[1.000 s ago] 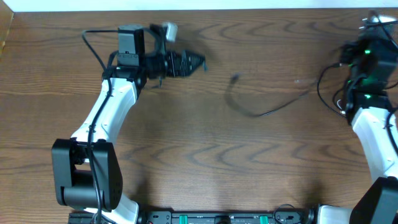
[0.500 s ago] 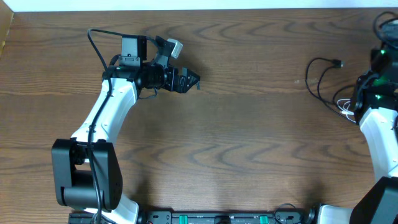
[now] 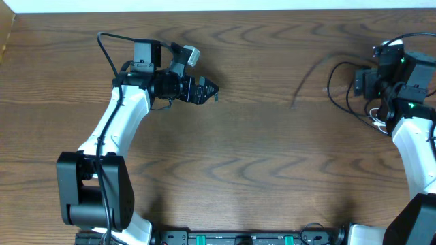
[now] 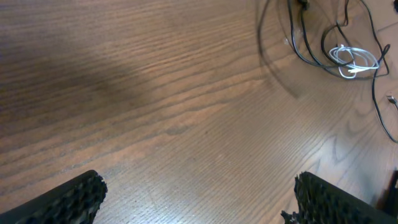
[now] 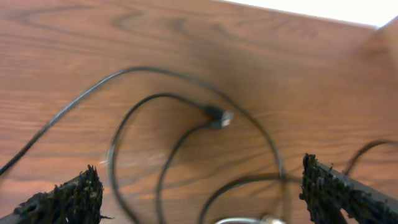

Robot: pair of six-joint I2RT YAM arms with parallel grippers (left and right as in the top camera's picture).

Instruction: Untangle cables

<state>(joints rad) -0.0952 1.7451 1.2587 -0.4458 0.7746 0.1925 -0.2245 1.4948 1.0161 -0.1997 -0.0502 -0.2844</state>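
Holding the left tool point(image 3: 208, 90) wide and empty at upper left of the overhead view. Holding the right tool point(image 3: 359, 83) wide too at the upper right edge, above thin black cables point(image 3: 330, 83) looping there, gripping none. Seeing a small white coiled cable point(image 4: 353, 60) just below them. Showing bare brown wood-grain worktop point(image 3: 272, 170) across centre and bottom.

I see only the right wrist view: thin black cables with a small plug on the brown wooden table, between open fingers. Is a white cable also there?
Observer: Yes. The left wrist view shows a thin white cable in small loops, beside the thin black cables.
Operator: And where are the left fingers?
Observer: Overhead, the left fingers are far from all cables, over the left part of the brown wooden table, open and empty.
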